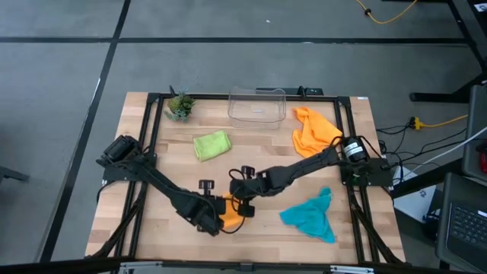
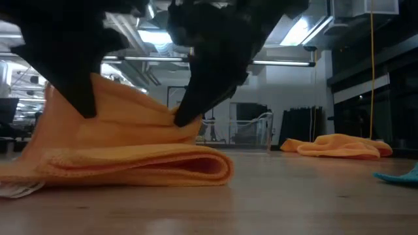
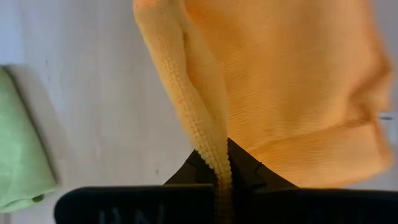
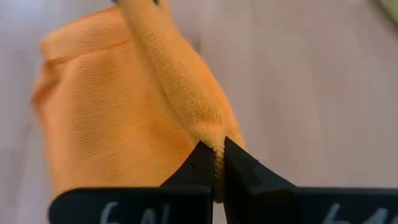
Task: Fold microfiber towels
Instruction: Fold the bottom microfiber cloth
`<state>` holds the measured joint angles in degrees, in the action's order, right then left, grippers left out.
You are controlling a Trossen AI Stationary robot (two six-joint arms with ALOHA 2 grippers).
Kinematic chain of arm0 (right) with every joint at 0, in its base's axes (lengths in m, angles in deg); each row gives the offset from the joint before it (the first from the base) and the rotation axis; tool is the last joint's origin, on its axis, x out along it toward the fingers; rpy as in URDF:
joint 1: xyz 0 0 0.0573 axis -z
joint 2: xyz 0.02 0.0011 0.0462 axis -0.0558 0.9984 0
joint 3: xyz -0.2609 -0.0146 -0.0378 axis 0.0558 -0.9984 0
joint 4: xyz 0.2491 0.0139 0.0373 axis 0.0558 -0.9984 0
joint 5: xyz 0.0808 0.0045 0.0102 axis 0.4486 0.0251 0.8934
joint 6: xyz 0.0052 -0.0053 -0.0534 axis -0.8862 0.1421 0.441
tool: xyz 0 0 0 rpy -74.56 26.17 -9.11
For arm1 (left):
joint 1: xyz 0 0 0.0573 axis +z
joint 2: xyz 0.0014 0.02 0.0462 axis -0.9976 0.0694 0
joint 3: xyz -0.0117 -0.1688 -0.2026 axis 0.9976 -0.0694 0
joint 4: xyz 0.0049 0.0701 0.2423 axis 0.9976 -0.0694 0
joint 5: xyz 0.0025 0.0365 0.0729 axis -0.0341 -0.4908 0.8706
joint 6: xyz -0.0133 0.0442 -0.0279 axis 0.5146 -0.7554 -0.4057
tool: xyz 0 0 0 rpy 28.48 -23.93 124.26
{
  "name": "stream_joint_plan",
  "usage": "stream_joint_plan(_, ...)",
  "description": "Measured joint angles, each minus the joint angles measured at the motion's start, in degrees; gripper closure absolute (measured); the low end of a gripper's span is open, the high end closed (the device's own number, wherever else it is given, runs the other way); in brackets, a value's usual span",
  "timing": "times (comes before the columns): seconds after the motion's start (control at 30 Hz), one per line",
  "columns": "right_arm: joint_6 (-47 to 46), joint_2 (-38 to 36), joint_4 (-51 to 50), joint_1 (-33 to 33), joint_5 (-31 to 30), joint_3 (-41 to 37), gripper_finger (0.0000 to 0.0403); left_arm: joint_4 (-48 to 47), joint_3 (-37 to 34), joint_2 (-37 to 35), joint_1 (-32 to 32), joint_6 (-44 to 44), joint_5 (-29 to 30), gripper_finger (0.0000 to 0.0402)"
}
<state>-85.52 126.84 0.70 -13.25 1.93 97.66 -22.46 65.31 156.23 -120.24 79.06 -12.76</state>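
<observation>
— See the orange towel (image 1: 230, 215) at the front of the table (image 1: 266, 152), near the middle? It's already doubled over once, and the fold lies flat on the wood in the low view.

— And both arms have it?

— Yes. The left gripper (image 3: 219, 186) is pinched tight on one edge of the cloth, and the right gripper (image 4: 217, 165) is clamped on another edge, just beside it. Both sets of jaws are closed on fabric, nothing else.

— So what could go wrong?

— My worry is the top layer. They hold only thin hems, so if the arms pull apart unevenly, one hem could slip free and the flap would flop back crooked. Or, dragging sideways, they might slide the bottom layer along and undo the fold.

— The other towels?

— Well apart. The lime green towel (image 1: 211, 145) sits toward the back left, another orange towel (image 1: 313, 131) lies crumpled back right, beside the clear bin (image 1: 257, 104), and the teal towel (image 1: 312, 215) is front right. None seem in the way.
</observation>
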Motion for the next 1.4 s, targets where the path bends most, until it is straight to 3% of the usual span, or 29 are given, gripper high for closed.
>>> stream_joint_plan(0.7,-8.8,1.4,3.3,-12.6,-3.9,0.0,0.0394,18.5,0.9,2.2,-9.0,6.1,0.4,0.0401)
stream_joint_plan(1.03,-10.3,3.6,5.0,-16.2,-5.4,0.4,0.0394,21.7,0.9,4.9,-11.6,7.6,2.3,0.0401)
stream_joint_plan(1.23,-10.3,3.6,5.0,-17.2,-5.4,1.6,0.0394,22.5,0.9,4.9,-12.9,7.6,2.5,0.0401)
stream_joint_plan(1.4,-10.5,3.5,5.6,-18.2,-1.5,1.9,0.0394,25.7,0.9,4.9,-13.9,7.6,1.5,0.0391)
